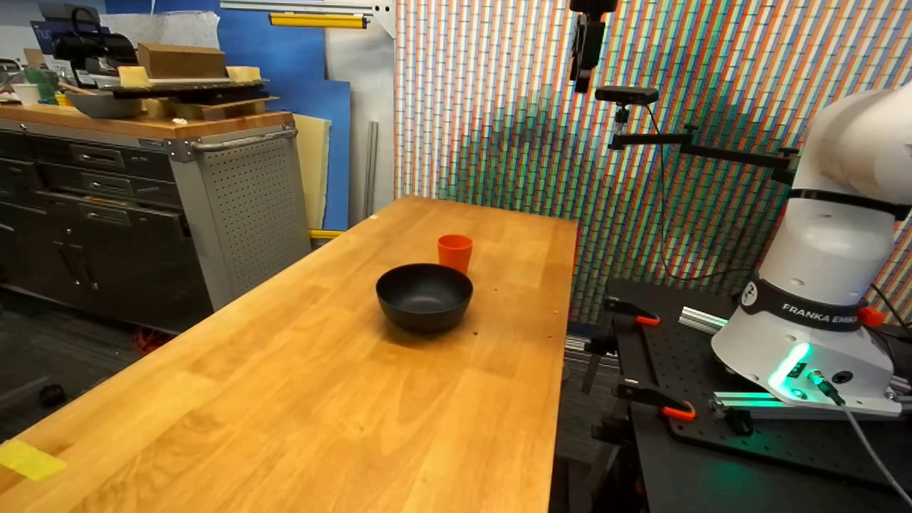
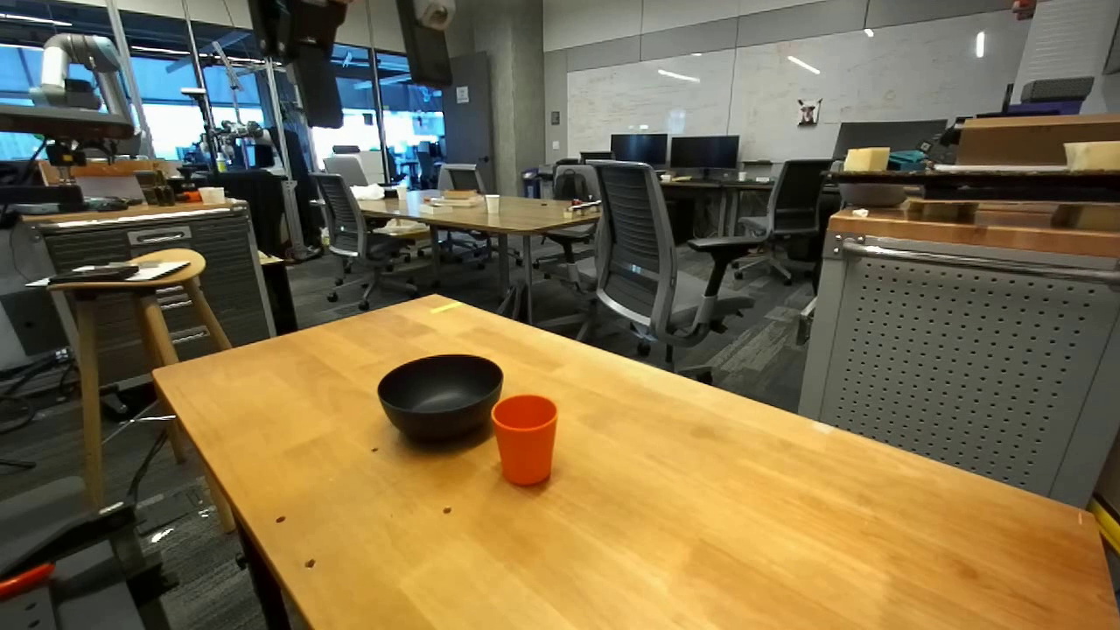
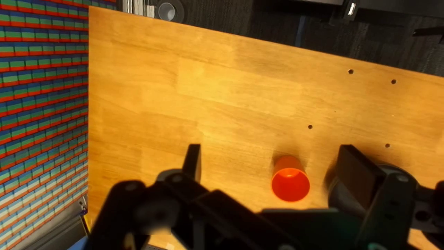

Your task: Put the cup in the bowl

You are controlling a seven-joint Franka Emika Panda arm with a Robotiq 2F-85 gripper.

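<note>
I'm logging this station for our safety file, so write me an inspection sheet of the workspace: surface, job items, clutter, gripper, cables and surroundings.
Surface: wooden table, a few small dark holes.
Job's things: orange cup standing upright on the table beside the black bowl; wrist view shows a gap between them.
Clutter: yellow strip on the table; cardboard box atop the side cabinet.
Gripper: jaws open, holding nothing, above the table.
Cables: grey cable at the robot base; thin black cable hanging from a camera.
Surroundings: patterned backdrop, office chairs, whiteboard.
</note>
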